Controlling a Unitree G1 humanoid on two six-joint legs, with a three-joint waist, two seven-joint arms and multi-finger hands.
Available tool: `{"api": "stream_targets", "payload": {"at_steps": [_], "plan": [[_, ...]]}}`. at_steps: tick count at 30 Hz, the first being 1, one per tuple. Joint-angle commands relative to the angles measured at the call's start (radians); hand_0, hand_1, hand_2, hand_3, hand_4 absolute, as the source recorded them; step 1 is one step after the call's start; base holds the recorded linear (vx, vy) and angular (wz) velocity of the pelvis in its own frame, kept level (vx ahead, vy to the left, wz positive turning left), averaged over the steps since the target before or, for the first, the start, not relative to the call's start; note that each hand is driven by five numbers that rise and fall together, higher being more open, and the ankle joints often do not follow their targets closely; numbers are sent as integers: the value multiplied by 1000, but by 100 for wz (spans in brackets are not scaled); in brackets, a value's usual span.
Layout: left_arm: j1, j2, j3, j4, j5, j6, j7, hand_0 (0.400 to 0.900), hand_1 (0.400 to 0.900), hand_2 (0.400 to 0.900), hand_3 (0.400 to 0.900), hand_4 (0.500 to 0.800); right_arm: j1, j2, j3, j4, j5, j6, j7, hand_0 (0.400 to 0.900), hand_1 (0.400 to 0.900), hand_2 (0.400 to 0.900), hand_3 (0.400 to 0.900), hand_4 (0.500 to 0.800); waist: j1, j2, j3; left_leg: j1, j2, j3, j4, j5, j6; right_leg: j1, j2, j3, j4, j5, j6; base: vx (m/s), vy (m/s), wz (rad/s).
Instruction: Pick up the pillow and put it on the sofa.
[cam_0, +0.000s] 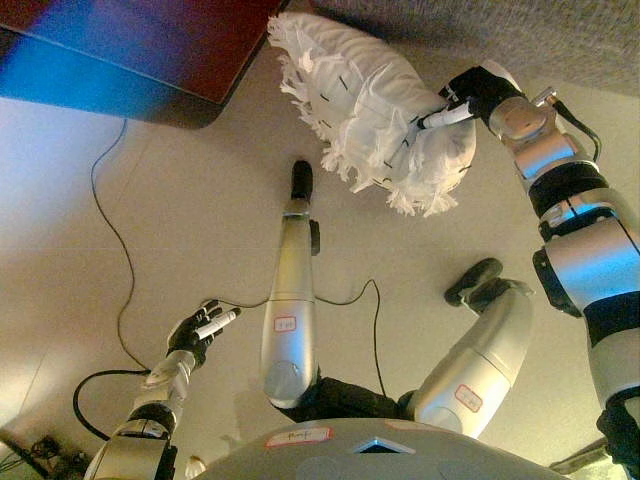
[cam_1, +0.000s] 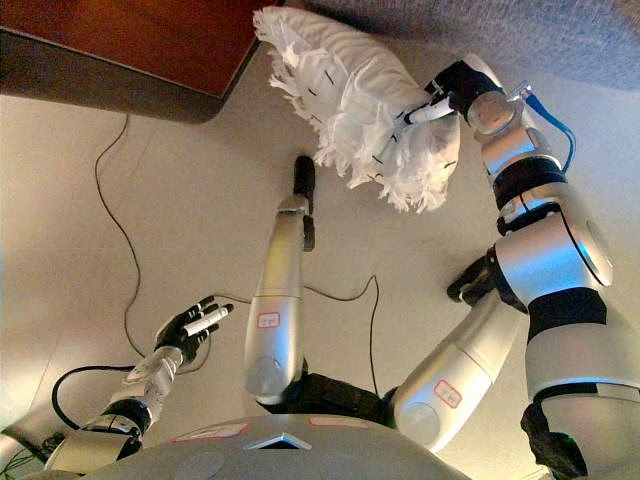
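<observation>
A white pillow (cam_0: 370, 105) with fringed edges is held up off the floor at the top middle. My right hand (cam_0: 462, 100) is shut on its right end, fingers curled into the cloth. The grey sofa (cam_0: 520, 35) fills the top right, just behind the pillow. My left hand (cam_0: 200, 330) hangs low at the lower left, fingers relaxed and empty, far from the pillow.
A dark red-brown table top (cam_1: 150, 50) fills the top left corner. A thin black cable (cam_0: 115, 240) runs across the pale floor on the left.
</observation>
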Motion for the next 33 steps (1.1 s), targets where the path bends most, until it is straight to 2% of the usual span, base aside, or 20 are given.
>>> {"api": "stream_targets", "payload": {"at_steps": [1, 4, 5, 6, 8, 11, 14, 21, 22, 24, 25, 27, 29, 31, 33], "plan": [[126, 95, -20, -15, 22, 12, 86, 900, 900, 900, 900, 800, -17, -57, -102, -209, 116, -116, 32, 400, 400, 400, 400, 500, 23, -26, 14, 187, 101, 12, -42, -60, 24, 42, -24, 94, -190, 180, 25, 14, -43, -15], [123, 100, -15, -36, 19, 22, 103, 900, 900, 900, 900, 800, 6, -61, -108, -245, 118, -120, 38, 400, 400, 400, 400, 500, 17, -35, 14, 232, 106, 19, -61, -59, 23, 80, -22, 91, -205, 180, 30, 18, -20, -9], [122, 104, -10, -54, 26, 37, 112, 900, 900, 900, 900, 800, 22, -66, -114, -276, 122, -109, 44, 400, 400, 400, 400, 500, 14, -41, 14, 259, 108, 23, -73, -58, 23, 106, -22, 88, -217, 181, 32, -10, -29, -12], [117, 117, -4, -101, 39, 75, 138, 900, 900, 900, 900, 800, 72, -86, -131, -367, 119, -93, 73, 400, 400, 400, 400, 500, 2, -61, 12, 328, 112, 31, -117, -33, 26, 173, -18, 79, -272, 213, 35, 26, -47, -15], [114, 132, -6, -143, 53, 127, 165, 900, 900, 900, 900, 800, 133, -112, -142, -459, 117, -71, 105, 400, 400, 400, 400, 500, -11, -84, -15, 402, 120, 43, -152, -30, 22, 253, -17, 60, -329, 229, 42, 63, -63, -12], [103, 144, -12, -168, 62, 166, 187, 900, 900, 900, 900, 800, 186, -140, -151, -534, 124, -75, 117, 400, 400, 400, 400, 500, -28, -107, -43, 476, 138, 59, -186, -23, 17, 338, -5, 34, -384, 246, 43, 54, -84, -5], [98, 146, -10, -167, 81, 187, 207, 900, 900, 900, 900, 800, 232, -165, -161, -604, 135, -82, 147, 400, 400, 400, 400, 500, -45, -131, -77, 551, 159, 77, -203, -22, 12, 420, 12, 14, -409, 245, 40, 56, -85, -9], [114, 130, 21, -121, 181, 187, 212, 900, 900, 900, 900, 800, 349, -192, -201, -737, 183, -70, 214, 400, 400, 400, 400, 500, -76, -176, -166, 743, 207, 126, -211, -50, 11, 594, 40, -2, -398, 193, 33, 160, -128, -10], [119, 126, 30, -109, 202, 185, 212, 900, 900, 900, 900, 800, 373, -198, -210, -754, 192, -73, 226, 400, 400, 400, 400, 500, -83, -181, -187, 786, 209, 137, -222, -52, 15, 622, 53, 0, -385, 171, 29, 176, -189, 1], [117, 118, 39, -86, 228, 184, 211, 900, 900, 900, 900, 800, 390, -213, -217, -770, 208, -68, 240, 400, 400, 400, 400, 500, -102, -185, -227, 853, 219, 155, -272, -37, 20, 665, 108, 3, -370, 125, 4, 148, -229, 5], [113, 110, 45, -74, 226, 184, 219, 900, 900, 900, 900, 800, 383, -223, -210, -763, 227, -76, 255, 400, 400, 400, 400, 500, -111, -186, -249, 902, 227, 174, -326, -19, 23, 690, 144, -7, -369, 104, -18, 85, -218, -4], [109, 97, 56, -57, 218, 184, 226, 900, 900, 900, 900, 800, 364, -225, -196, -749, 232, -81, 276, 400, 400, 400, 400, 500, -114, -190, -273, 946, 225, 191, -386, 13, 25, 727, 185, -22, -386, 86, -47, 68, -236, -12], [104, 77, 66, -30, 209, 167, 240, 900, 900, 900, 900, 800, 338, -245, -174, -733, 264, -80, 291, 400, 400, 400, 400, 500, -104, -210, -298, 942, 217, 164, -401, 119, 24, 802, 253, -51, -477, 99, -83, 76, -311, -1], [112, 66, 74, -8, 206, 152, 233, 900, 900, 900, 900, 800, 328, -282, -159, -732, 273, -77, 295, 400, 400, 400, 400, 500, -96, -232, -308, 908, 204, 143, -364, 168, 31, 844, 281, -68, -548, 117, -102, 110, -284, 11], [122, 51, 74, 32, 209, 129, 214, 900, 900, 900, 900, 800, 314, -320, -142, -717, 286, -74, 298, 400, 400, 400, 400, 500, -86, -248, -322, 881, 157, 125, -329, 145, 47, 888, 296, -91, -614, 122, -115, 194, -180, 7]]}}
